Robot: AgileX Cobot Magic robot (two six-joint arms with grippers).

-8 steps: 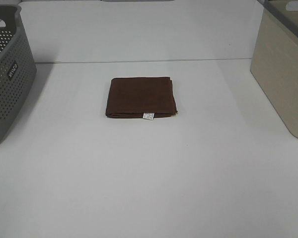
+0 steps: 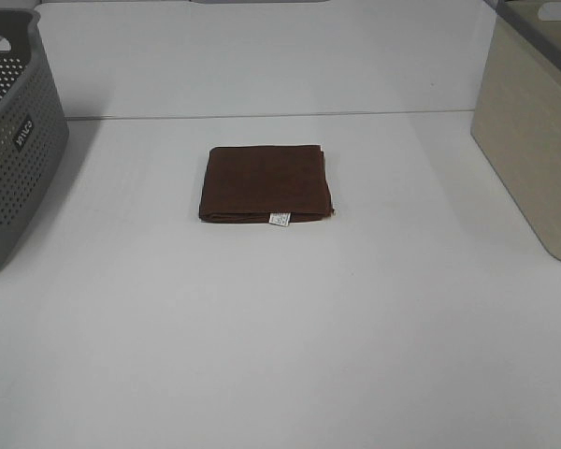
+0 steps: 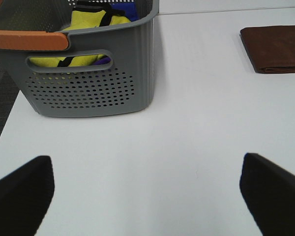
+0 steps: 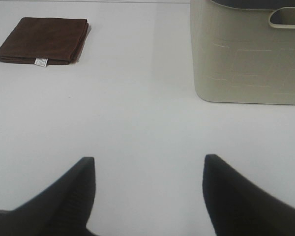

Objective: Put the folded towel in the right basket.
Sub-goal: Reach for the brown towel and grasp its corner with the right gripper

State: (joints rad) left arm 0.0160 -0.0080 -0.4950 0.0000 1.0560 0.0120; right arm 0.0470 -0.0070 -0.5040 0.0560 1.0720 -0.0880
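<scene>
1. Noted the right gripper (image 4: 148, 162) with its jaws spread wide and nothing between them, poised over bare table (image 4: 137, 113) a little short of the beige basket (image 4: 246, 64).
2. Noted the left gripper (image 3: 146, 160) likewise spread and empty, far across the table from the beige basket, close to a grey perforated basket (image 3: 88, 88) holding yellow and blue cloth (image 3: 96, 22).
3. Found the folded towel (image 2: 266, 183) lying flat on the table, well apart from the beige basket, roughly midway between it and the grey basket. Touched by neither gripper.
4. Judged the towel light, soft and limp: several brown layers stacked into a neat square, likely to sag or fall open if pinched by the top layer alone. No fragility, little slipperiness.
5. Judged the best hold to be across the whole stack at the edge facing the beige basket, with the lower jaw pressed against the table to slide under the bottom layer. Saw a small white label (image 2: 280, 220) at another edge, too flimsy to lift by.
6. Judged the task not yet begun, with a lift over the beige basket's tall wall needed after the grasp.
</scene>
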